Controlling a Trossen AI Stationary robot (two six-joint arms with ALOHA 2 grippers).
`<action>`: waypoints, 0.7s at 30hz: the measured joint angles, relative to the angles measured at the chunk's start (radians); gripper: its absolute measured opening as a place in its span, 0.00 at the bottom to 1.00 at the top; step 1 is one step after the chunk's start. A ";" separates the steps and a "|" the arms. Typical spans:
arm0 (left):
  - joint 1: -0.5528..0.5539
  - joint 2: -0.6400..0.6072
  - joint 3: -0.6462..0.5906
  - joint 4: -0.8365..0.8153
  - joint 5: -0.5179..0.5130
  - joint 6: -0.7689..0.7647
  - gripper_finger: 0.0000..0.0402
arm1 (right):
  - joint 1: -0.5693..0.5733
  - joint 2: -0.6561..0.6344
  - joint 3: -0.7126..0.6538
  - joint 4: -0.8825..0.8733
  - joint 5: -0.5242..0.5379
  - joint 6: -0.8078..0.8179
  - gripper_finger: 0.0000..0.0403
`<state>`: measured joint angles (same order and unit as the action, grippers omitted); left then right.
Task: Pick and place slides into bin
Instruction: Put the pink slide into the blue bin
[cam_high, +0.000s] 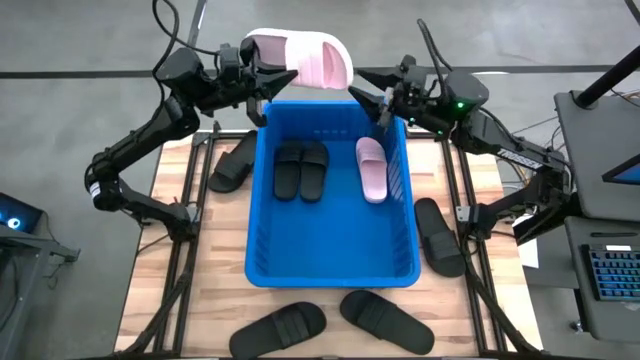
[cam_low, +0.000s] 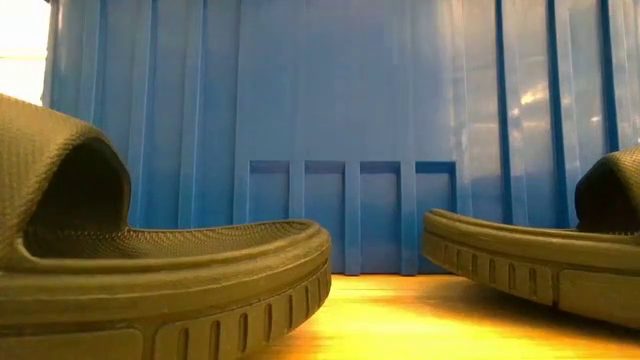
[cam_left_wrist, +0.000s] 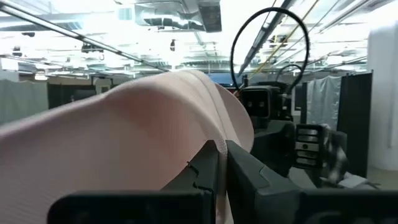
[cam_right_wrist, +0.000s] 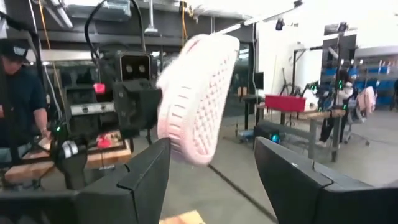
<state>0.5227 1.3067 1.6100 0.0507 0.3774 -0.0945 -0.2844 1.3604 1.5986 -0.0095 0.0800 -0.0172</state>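
Observation:
The blue bin (cam_high: 331, 262) stands mid-table; its ribbed wall fills the low view (cam_low: 350, 120). Inside lie two black slides (cam_high: 301, 168) and one pink slide (cam_high: 371, 168). My left gripper (cam_high: 268, 68) is shut on a second pink slide (cam_high: 310, 58), held over the bin's far rim. My right gripper (cam_high: 385, 108) is open and empty over the bin's far right corner, and in its wrist view (cam_right_wrist: 211, 162) it faces the held slide's treaded sole (cam_right_wrist: 198, 99). Other black slides lie sole-down on the table around the bin. My left gripper pinches the pink slide by its long side edge, near mid-length; a thin pink edge (cam_left_wrist: 222, 186) shows between the two nearly closed fingers. The fingers lie about level and point toward the table's right. The slide sticks out past the fingertips, lifted clear above the bin's rim.
Black slides lie left of the bin (cam_high: 232, 160), right of it (cam_high: 440, 236), and two at the near edge (cam_high: 280, 326) (cam_high: 386, 320); these two frame the low view (cam_low: 150, 290) (cam_low: 540, 260). A person (cam_right_wrist: 18, 93) stands in the room beyond the table.

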 joint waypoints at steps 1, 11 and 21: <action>0.000 0.000 0.000 0.000 -0.002 0.000 0.00 | 0.000 0.004 0.000 0.006 0.000 -0.006 0.56; 0.000 0.005 0.002 0.009 -0.054 0.033 0.00 | -0.004 0.013 0.000 0.026 -0.001 0.017 0.56; 0.000 0.006 0.001 0.050 -0.064 0.048 0.00 | -0.004 0.011 0.002 0.052 -0.005 0.040 0.56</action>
<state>0.5230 1.3132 1.6112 0.1011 0.3134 -0.0464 -0.2882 1.3716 1.6007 0.0422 0.0747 0.0231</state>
